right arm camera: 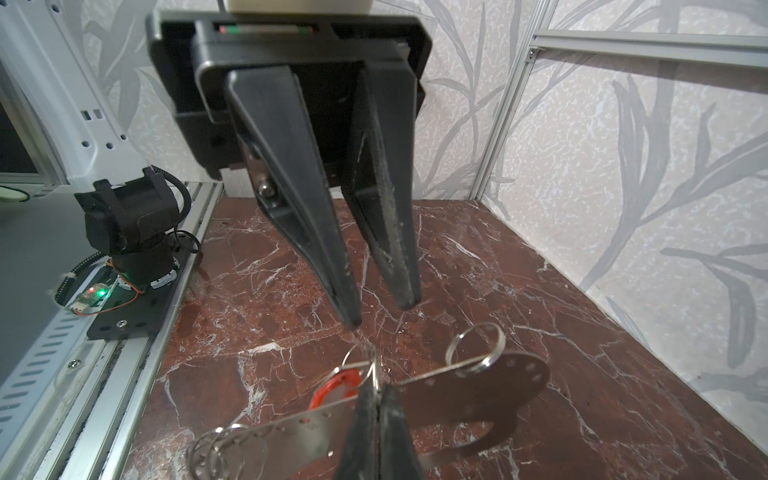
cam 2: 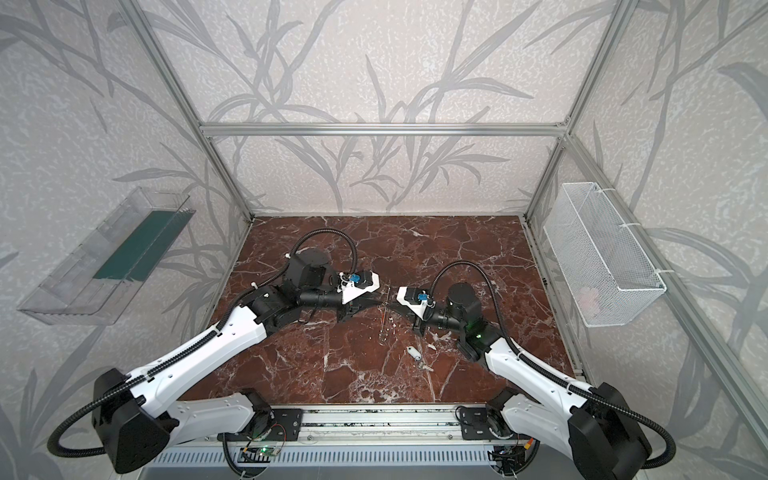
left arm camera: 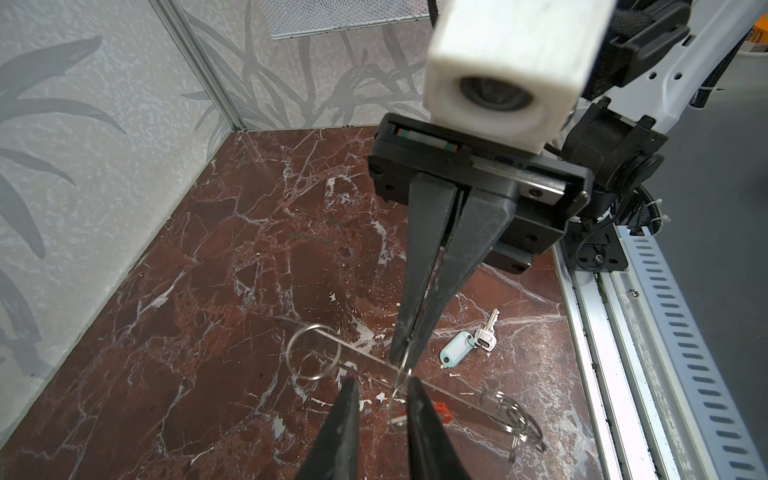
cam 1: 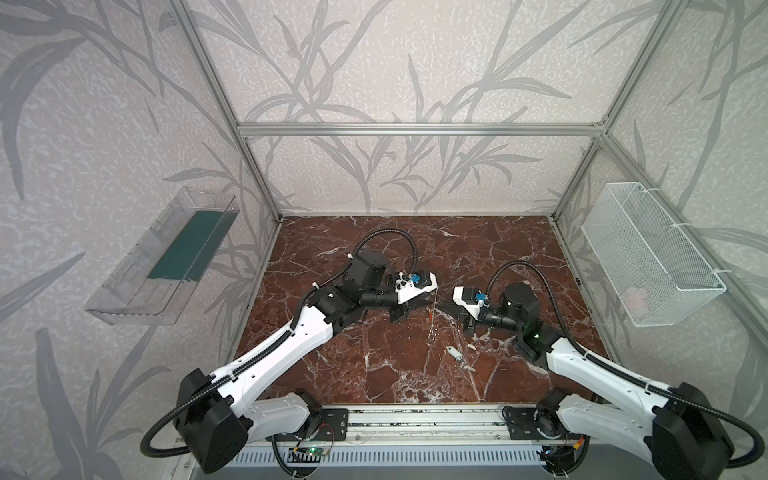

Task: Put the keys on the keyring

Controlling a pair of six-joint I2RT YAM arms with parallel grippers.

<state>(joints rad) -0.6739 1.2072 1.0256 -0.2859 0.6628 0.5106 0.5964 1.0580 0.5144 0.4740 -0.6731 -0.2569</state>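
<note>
Red-brown marble worktop (cam 1: 374,374), veined in white, fills a booth of leaf-patterned walls, and both arms meet over its middle. Lifted clear of the surface there is the keyring (right arm camera: 478,395), a flat grey metal plate with a row of small holes and several wire split rings. The right gripper (right arm camera: 378,390) has its jaws pressed together on a wire ring at the middle of the plate's long edge. The left gripper (right arm camera: 380,316) faces it with jaws a little spread. Its tips sit just above the thin ring of the small silver key with the red-orange plastic tag (right arm camera: 336,386), which is just beside the plate. Whether that ring is already threaded on I cannot tell.

A second small silver key with a pale oblong tag (left arm camera: 457,349) lies on the worktop, well apart from both grippers.

Keys and tags look light and likely to swing or skid, and the wire rings look stiff, springy and slick. A tag's flat faces probably give the surest hold and leave its ring free. The plate looks rigid, so an edge pinch should suffice.
</note>
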